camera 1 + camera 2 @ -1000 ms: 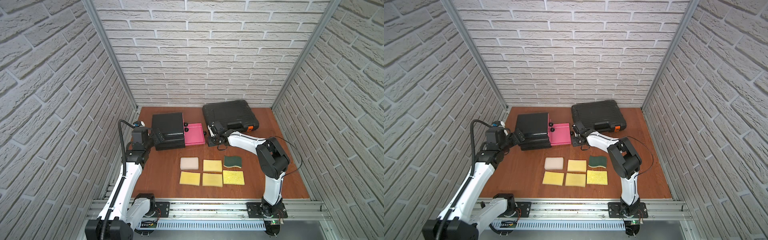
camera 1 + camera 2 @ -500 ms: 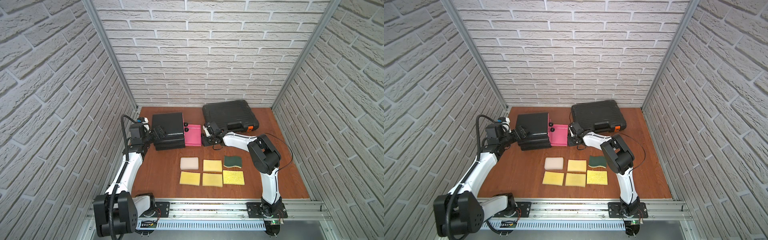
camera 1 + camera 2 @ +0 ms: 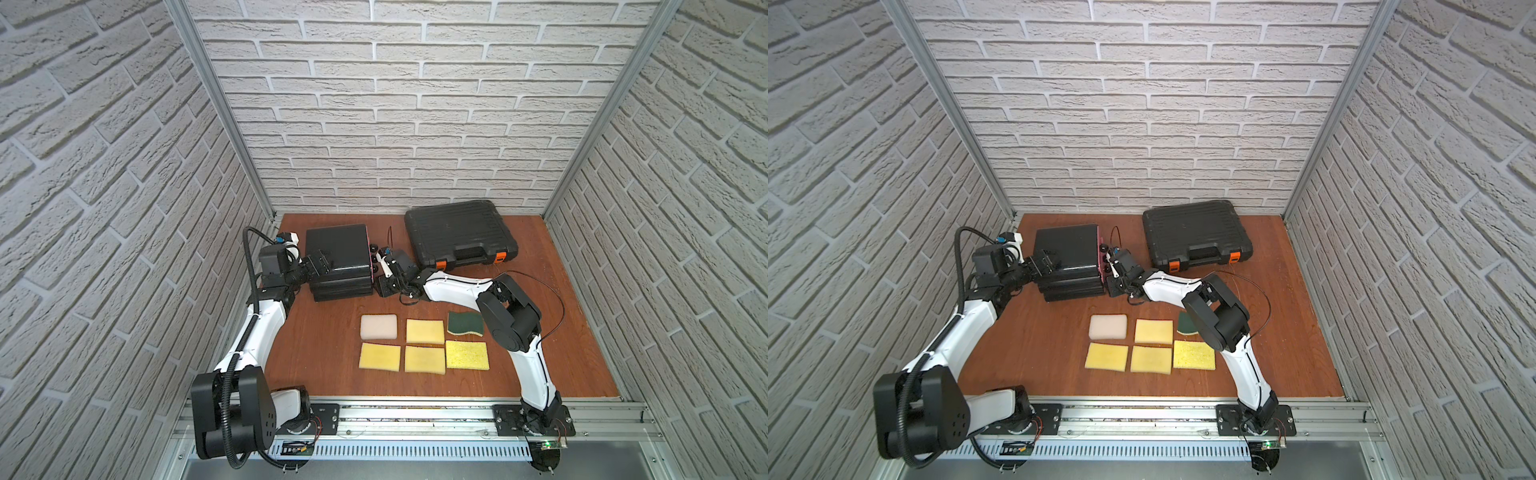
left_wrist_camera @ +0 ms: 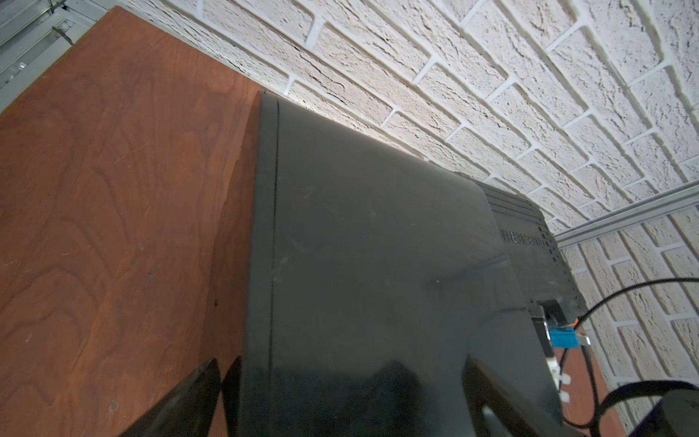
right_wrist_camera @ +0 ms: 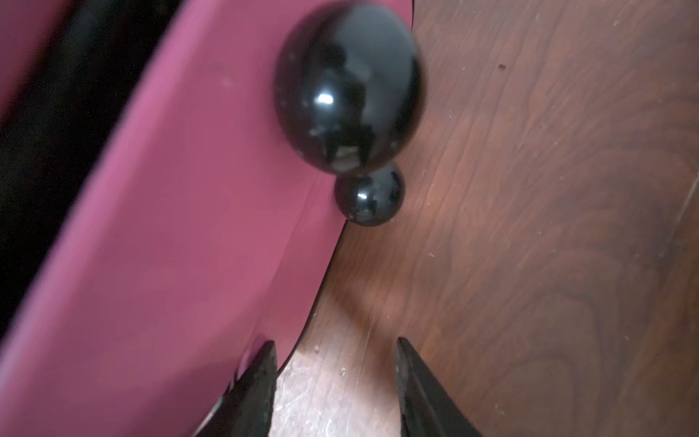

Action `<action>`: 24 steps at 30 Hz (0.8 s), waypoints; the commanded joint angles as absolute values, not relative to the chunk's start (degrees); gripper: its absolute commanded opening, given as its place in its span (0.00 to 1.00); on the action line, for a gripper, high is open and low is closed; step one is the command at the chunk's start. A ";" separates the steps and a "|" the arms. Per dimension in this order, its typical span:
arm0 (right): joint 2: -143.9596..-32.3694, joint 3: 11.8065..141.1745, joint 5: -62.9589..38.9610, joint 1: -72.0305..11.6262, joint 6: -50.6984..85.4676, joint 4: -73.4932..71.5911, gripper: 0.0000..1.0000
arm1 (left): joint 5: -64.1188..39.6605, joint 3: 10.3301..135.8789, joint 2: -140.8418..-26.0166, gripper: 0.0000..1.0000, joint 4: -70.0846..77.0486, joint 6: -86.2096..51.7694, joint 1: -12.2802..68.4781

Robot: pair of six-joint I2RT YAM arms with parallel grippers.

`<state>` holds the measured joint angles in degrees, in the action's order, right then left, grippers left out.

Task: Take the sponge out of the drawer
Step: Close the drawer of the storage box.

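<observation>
The left gripper [image 3: 318, 266] is spread as wide as it goes, and its fingers straddle an edge of the black cabinet [image 3: 345, 245] on the cabinet's nine o'clock side. The right gripper [image 5: 334, 342] stands half parted with only bare wood between its fingers. One of those fingers is just beside the pink drawer front [image 5: 170, 227], at the cabinet's three o'clock side.

On the table [image 3: 324, 332], a black case [image 3: 457, 232] lies at one o'clock and the cabinet at eleven. The drawer front sits nearly flush with the cabinet.

Six sponges lie at six o'clock in two rows of three:
- **Row toward twelve o'clock:** a white sponge [image 3: 378, 326], a yellow one and a green sponge [image 3: 465, 324].
- **Row toward six o'clock:** three yellow sponges [image 3: 424, 359].

Whether any sponge is inside the drawer cannot be told. Three black knobs [image 5: 348, 87] stick out of the cabinet's pink front.
</observation>
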<state>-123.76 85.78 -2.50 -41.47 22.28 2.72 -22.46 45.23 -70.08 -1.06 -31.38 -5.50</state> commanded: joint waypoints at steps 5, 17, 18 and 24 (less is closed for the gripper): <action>-118.09 81.82 5.64 -42.16 20.88 -0.06 0.52 | -25.98 44.08 -68.58 0.98 3.43 -32.75 -4.97; -84.85 57.57 40.07 -40.20 13.79 8.16 0.78 | 14.24 27.14 -43.27 0.98 2.41 -23.60 -2.99; -81.68 55.71 41.21 -38.99 13.24 9.14 0.79 | 16.94 26.26 -42.96 0.98 3.15 -23.21 -3.16; -67.42 45.48 42.78 -26.12 9.21 9.48 0.82 | 26.58 22.56 -58.86 0.98 22.02 -19.61 -3.17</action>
